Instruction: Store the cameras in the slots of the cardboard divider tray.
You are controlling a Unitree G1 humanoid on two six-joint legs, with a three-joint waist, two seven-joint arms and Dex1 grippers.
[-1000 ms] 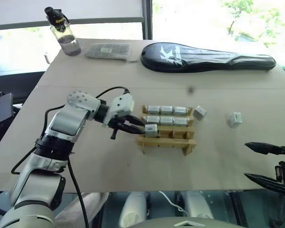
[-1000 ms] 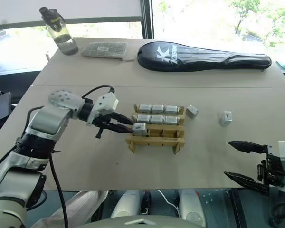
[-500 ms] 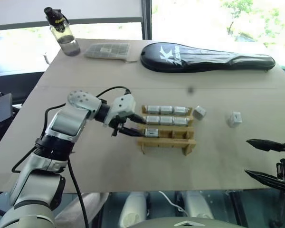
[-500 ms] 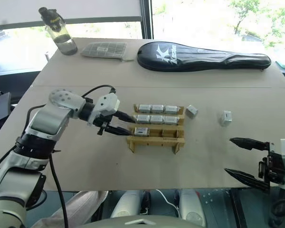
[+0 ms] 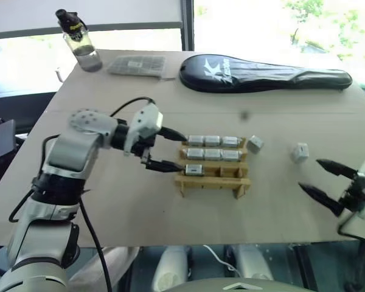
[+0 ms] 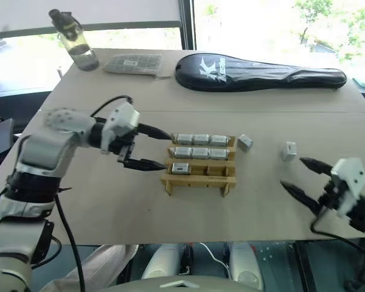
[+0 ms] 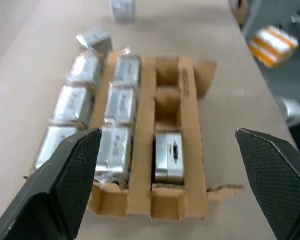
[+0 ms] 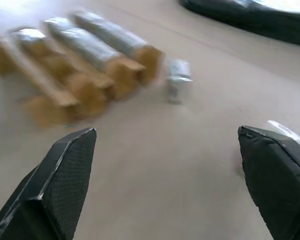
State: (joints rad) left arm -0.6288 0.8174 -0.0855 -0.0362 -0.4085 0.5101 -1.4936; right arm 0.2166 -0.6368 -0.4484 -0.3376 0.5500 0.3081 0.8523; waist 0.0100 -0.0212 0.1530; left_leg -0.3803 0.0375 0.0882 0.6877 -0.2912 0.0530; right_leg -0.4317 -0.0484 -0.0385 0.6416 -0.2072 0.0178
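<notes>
**Cardboard tray holds seven cameras, two lie loose**

Tan board covers the bench [image 5: 140, 201], and at its far left corner stands a clear bottle [image 5: 79, 41] with a flat grey-green packet [image 5: 138, 65] beside it. The left end effector [image 5: 170, 151] hangs just left of the cardboard divider tray [image 5: 213, 180], its two black fingers spread wide with nothing between them. The tray sits mid-bench. Its two far rows are full, three silver-grey cameras [image 5: 213, 141] in each. In the next row one camera [image 7: 169, 156] lies in the leftmost slot, nearest the left end effector, and the other two slots are bare cardboard. Just beside the tray's far right corner rests a loose camera [image 5: 255, 144], with another [image 5: 300, 152] further right, apart from it. A long black racket case [image 5: 264, 73] lies across the far side. The right end effector [image 5: 323, 181] hovers near the bench's right edge, fingers wide and holding nothing.
</notes>
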